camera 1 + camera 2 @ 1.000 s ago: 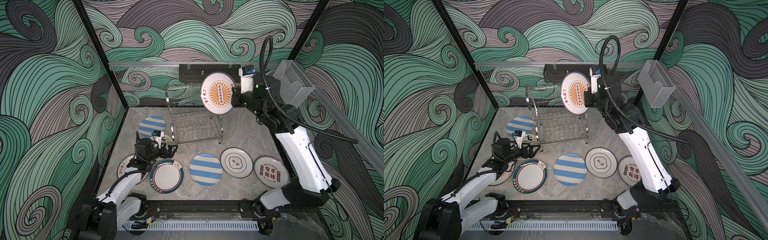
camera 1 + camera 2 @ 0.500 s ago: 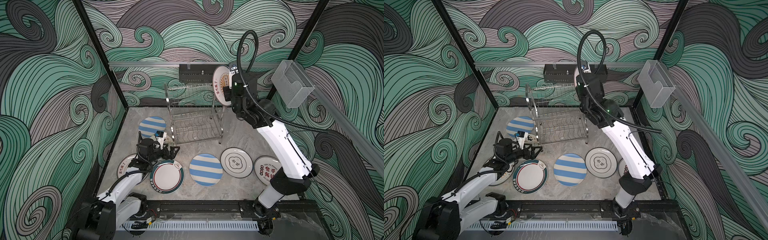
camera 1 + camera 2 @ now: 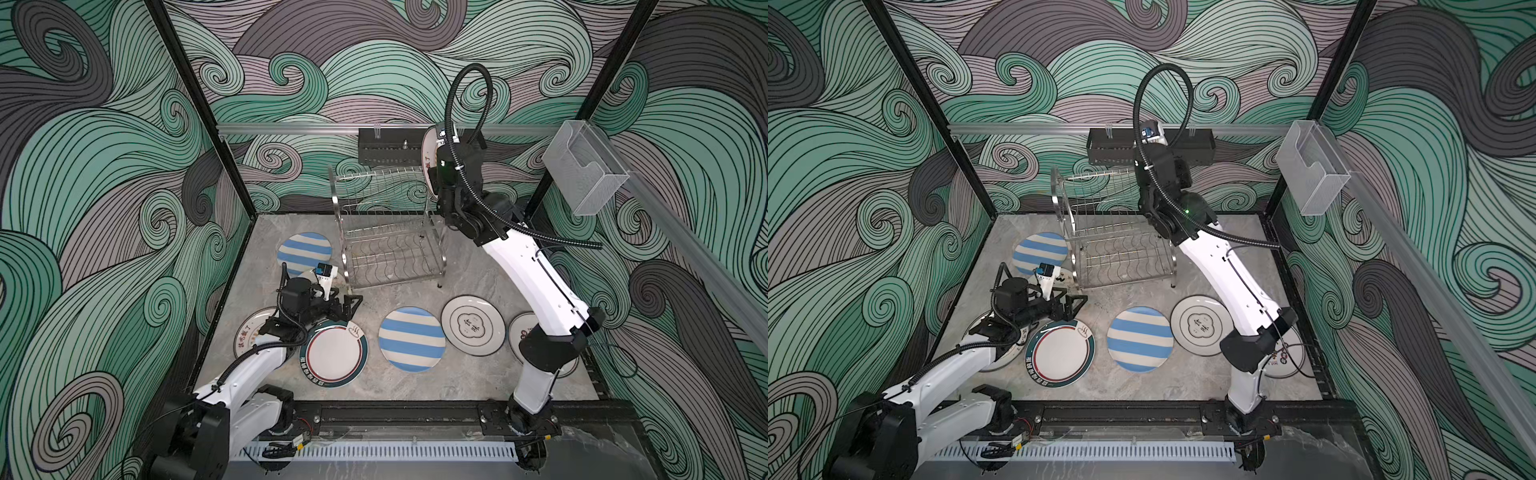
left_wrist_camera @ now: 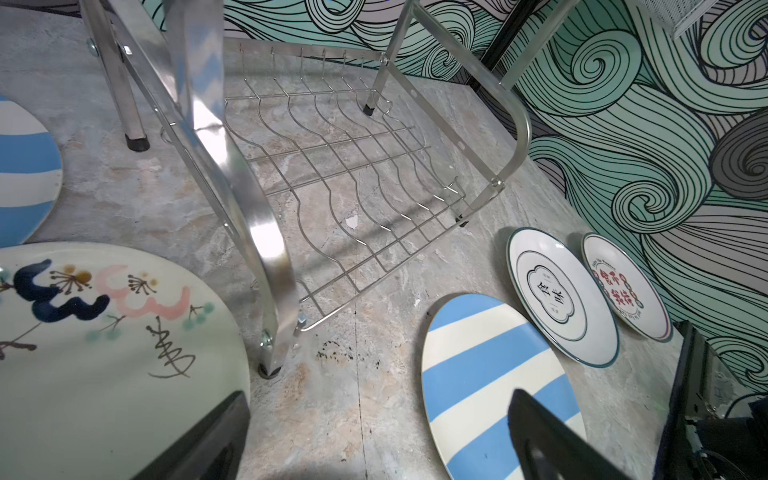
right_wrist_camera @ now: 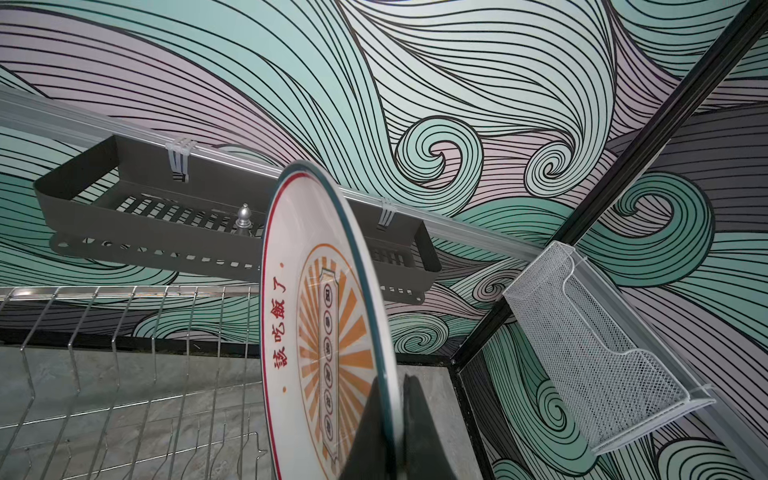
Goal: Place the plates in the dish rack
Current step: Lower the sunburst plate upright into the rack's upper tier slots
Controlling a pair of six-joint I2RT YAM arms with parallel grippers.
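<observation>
Glazed ceramic, hard and slick, sits between the jaws of my right end effector (image 5: pixel 392 386). They are clamped on the rim of the sunburst plate (image 5: pixel 328 316), one on the printed face and one behind. I judge it stiff, fairly heavy for a rim pinch, breakable if it knocks steel, and apt to swing about the pinch. The rim is the only hold it offers, and it wants a slow hand. The plate stands on edge, near upright. Being round it has no long axis, so what counts is its plane, which runs roughly in line with the slot wires of the rack (image 3: pixel 386 232). In a top view it hangs over the right end of the upper shelf, close to the black tray (image 5: pixel 145 216) on the back wall. Whether its lower rim has met the wires I cannot tell. My left end effector (image 3: pixel 353 303) hovers low, jaws apart and empty, near the rack's front left leg. The other plates (image 3: pixel 412 338) lie flat on the surface (image 3: pixel 415 386), and none is in the rack yet.
</observation>
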